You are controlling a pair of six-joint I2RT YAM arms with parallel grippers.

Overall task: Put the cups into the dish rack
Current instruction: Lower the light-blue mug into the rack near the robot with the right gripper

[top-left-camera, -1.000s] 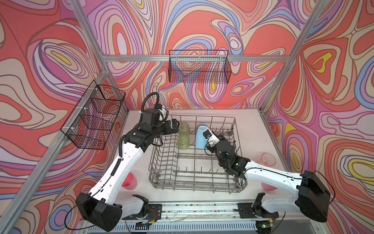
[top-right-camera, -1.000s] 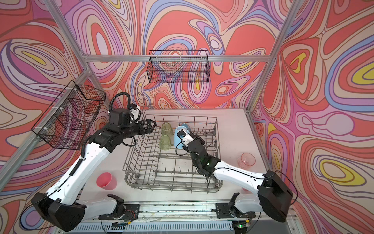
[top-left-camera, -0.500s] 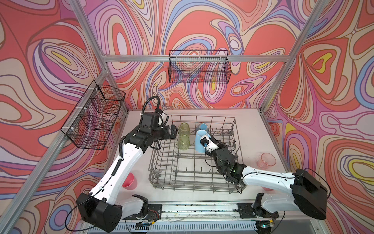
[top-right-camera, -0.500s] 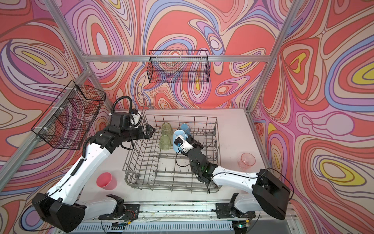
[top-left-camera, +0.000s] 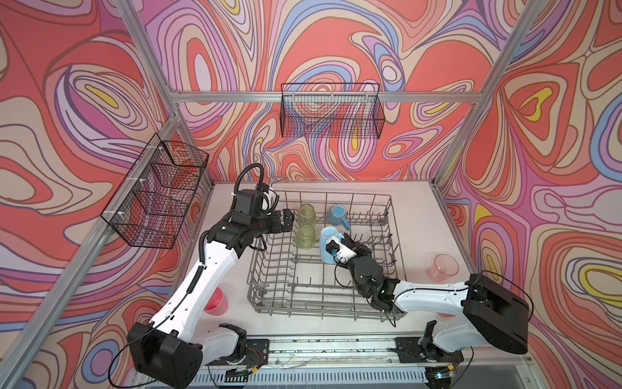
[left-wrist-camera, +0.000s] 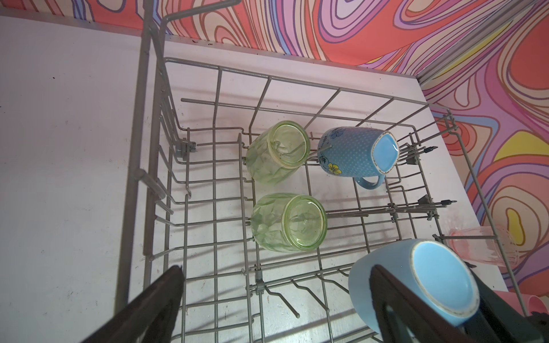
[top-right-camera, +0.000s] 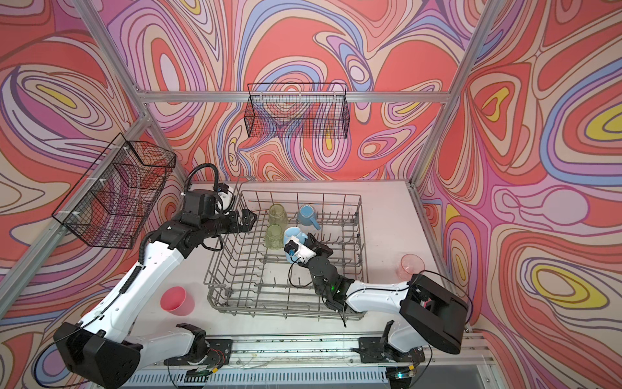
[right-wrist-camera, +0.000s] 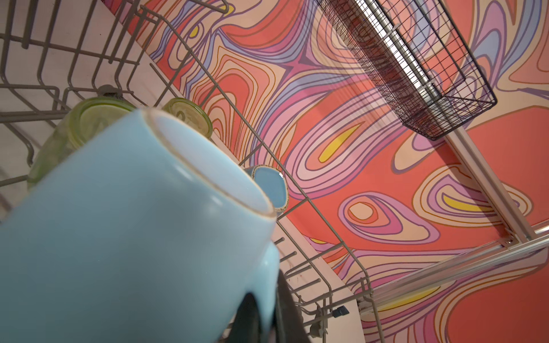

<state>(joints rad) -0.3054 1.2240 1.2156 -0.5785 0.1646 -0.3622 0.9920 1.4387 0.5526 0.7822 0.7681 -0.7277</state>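
If the dish rack [top-left-camera: 319, 307] is read from above as a clock face, with twelve o'clock at the back wall, the plain blue mug [top-left-camera: 327, 247] sits almost at its centre, a touch toward twelve. The mug is base-up and tilted. The right gripper [top-left-camera: 348, 241] reaches it from five o'clock, and the right wrist view shows the jaws closed tight on the mug's handle. Whether the mug rests on the tines I cannot tell.

The nearer yellow-green tumbler [top-left-camera: 305, 236] is just beside the held mug at eleven o'clock. The farther yellow-green tumbler [top-left-camera: 306, 213] is behind it, near the rack's back wall. Both are mouth-down and lean on tines. The patterned blue mug [top-left-camera: 337, 215] lies near the back wall at about one o'clock, also base-up, with its handle toward five.

The left gripper [top-left-camera: 286, 220] hovers at ten o'clock by the rack's left wall, its jaws spread wide and holding nothing.

Outside the rack, on the table [top-left-camera: 414, 208], the translucent pink tumbler [top-left-camera: 442, 266] sits at three o'clock, well apart from the wire wall. An opaque pink cup [top-left-camera: 215, 299] sits at eight o'clock, partly behind the left arm. One black mesh basket [top-left-camera: 331, 111] hangs at twelve on the back wall, and a second black mesh basket [top-left-camera: 156, 198] hangs at ten on the left wall.
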